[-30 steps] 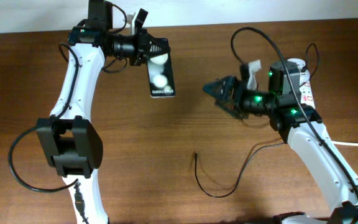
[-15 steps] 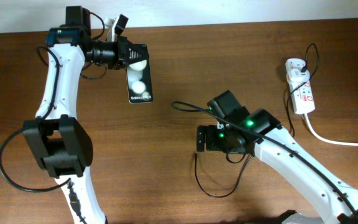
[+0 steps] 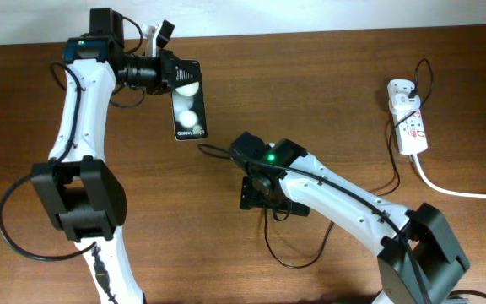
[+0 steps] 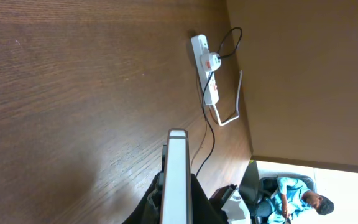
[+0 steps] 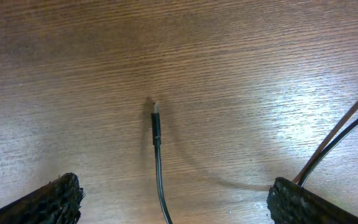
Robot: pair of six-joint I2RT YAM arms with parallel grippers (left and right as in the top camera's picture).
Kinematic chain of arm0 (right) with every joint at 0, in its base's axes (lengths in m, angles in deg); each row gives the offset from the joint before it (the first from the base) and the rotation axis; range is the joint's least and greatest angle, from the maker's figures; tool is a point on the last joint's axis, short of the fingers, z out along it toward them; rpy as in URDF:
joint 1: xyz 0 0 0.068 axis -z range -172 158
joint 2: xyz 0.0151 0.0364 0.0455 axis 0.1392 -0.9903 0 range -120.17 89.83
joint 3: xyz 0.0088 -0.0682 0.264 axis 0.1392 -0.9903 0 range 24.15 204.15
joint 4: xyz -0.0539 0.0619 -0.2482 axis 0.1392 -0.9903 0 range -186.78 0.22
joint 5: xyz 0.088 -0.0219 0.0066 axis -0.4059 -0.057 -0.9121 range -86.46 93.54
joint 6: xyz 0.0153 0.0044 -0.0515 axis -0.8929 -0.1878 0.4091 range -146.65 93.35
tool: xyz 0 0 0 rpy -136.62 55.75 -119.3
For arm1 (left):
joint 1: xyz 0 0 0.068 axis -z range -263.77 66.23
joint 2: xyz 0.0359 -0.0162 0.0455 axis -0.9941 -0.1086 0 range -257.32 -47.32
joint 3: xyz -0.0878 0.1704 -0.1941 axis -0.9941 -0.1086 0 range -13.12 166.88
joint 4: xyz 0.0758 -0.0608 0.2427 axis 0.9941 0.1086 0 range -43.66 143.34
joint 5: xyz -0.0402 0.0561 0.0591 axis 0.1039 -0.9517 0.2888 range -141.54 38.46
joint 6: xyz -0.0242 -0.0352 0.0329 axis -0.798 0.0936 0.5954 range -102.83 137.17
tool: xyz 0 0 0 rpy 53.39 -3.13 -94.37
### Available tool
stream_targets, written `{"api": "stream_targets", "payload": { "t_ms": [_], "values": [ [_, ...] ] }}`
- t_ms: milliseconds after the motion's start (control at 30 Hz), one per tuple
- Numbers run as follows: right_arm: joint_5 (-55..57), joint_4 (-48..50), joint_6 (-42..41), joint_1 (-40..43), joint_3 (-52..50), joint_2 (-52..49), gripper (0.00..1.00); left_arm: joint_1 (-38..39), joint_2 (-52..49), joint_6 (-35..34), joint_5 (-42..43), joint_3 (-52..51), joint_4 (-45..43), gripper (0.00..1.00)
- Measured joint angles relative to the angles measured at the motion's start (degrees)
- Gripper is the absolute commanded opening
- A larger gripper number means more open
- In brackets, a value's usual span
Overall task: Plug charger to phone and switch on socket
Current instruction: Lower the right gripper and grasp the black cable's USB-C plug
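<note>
Nearest, the right tool (image 5: 176,190) is hanging wide open over the counter (image 5: 260,74). The charger (image 5: 157,134) is lying between its spread fingers (image 5: 55,199), plug tip pointing toward 12 o'clock in the wrist view. At 11 o'clock from it overhead, the left tool (image 3: 178,72) is clamping the phone (image 3: 188,110) by its far end. Farthest, at 2 o'clock, the socket (image 3: 410,127) is lying with the charger's white adapter (image 3: 402,87) sitting in it.

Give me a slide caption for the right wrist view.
Right hand open above the charger, its plug tip lying free on the wooden table.
</note>
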Motion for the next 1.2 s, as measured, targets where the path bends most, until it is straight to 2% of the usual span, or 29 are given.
{"api": "stream_targets", "payload": {
  "t_ms": [200,400,600,700,900,1100,1167,1200],
  "values": [
    [-0.70,8.13,-3.32,0.00,-9.38,-0.39,0.99,0.00,0.00,0.00,-0.15,0.00,-0.02,0.00],
    [-2.05,14.43,-1.36,0.00,-11.08,-4.83,0.99,0.00,0.00,0.00,-0.17,0.00,-0.09,0.00],
    [-2.71,15.67,-0.04,0.00,-11.28,-5.53,0.61,0.00,0.00,0.00,-0.17,0.00,-0.09,0.00],
    [-3.13,15.82,-0.07,0.00,-11.26,-5.64,0.37,0.00,0.00,0.00,-0.17,0.00,-0.09,0.00],
    [-3.28,15.80,0.02,0.00,-11.26,-5.70,0.22,0.00,0.00,0.00,-0.17,0.00,-0.07,0.00],
    [-3.32,15.82,-0.04,0.00,-11.26,-5.70,0.14,0.00,0.00,0.00,-0.17,0.00,-0.07,0.00],
    [-3.32,16.39,-0.02,0.00,-11.26,-5.73,0.04,0.00,0.00,0.00,-0.17,0.00,-0.07,0.00],
    [-3.32,16.72,-0.02,0.00,-11.26,-5.73,0.04,0.00,0.00,-0.02,-0.17,0.00,-0.07,0.00]
  ]
}}
